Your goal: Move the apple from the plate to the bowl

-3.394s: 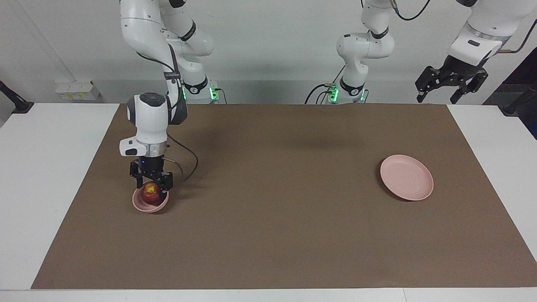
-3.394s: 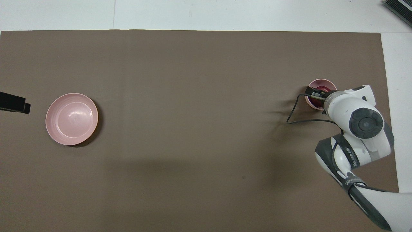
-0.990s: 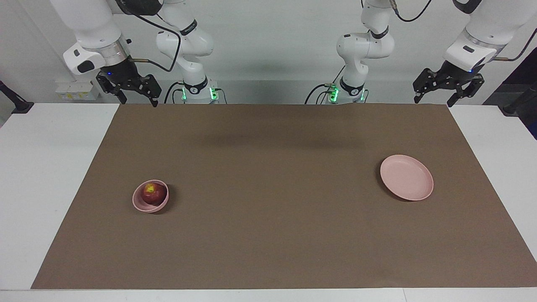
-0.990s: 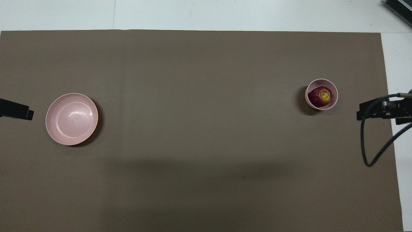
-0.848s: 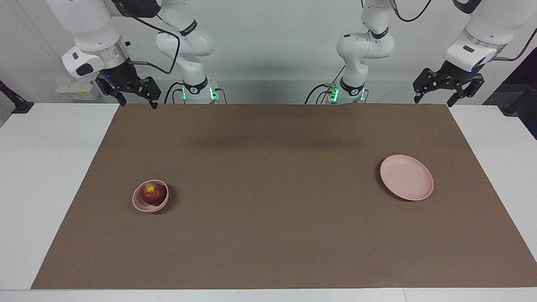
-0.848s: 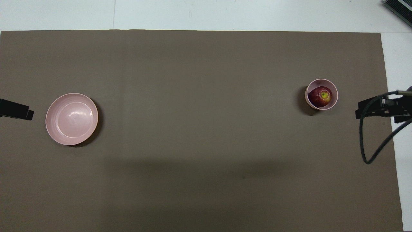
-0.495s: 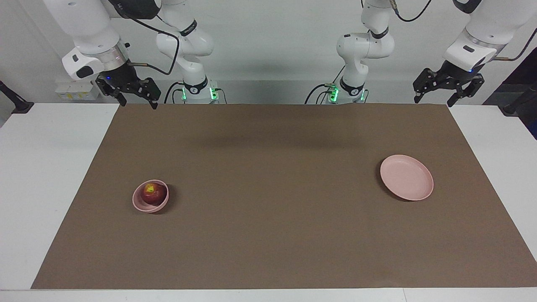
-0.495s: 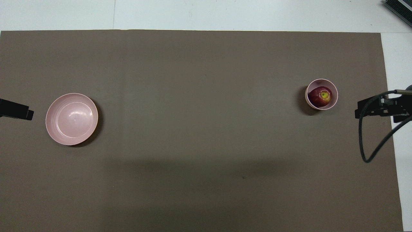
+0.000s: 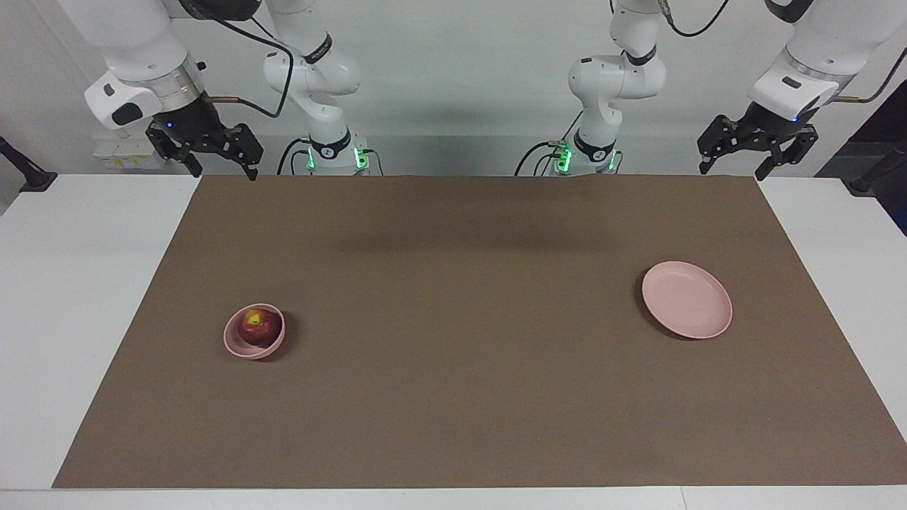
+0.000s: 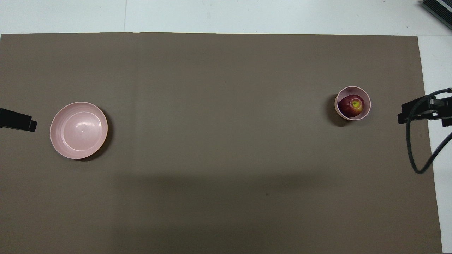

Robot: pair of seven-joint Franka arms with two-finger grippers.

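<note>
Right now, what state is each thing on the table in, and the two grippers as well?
apple: resting in the bowl, yellowish stem end up.
bowl: upright, holding the apple.
plate: empty, flat on the brown mat.
right gripper: raised, jaws open, holding nothing.
left gripper: raised, jaws open, holding nothing, waiting.

Both arms are pulled up and back, just hanging out. Right gripper (image 9: 220,164) hangs raised with fingers spread apart, and left gripper (image 9: 735,165) is the same, wide and holding nothing.
</note>
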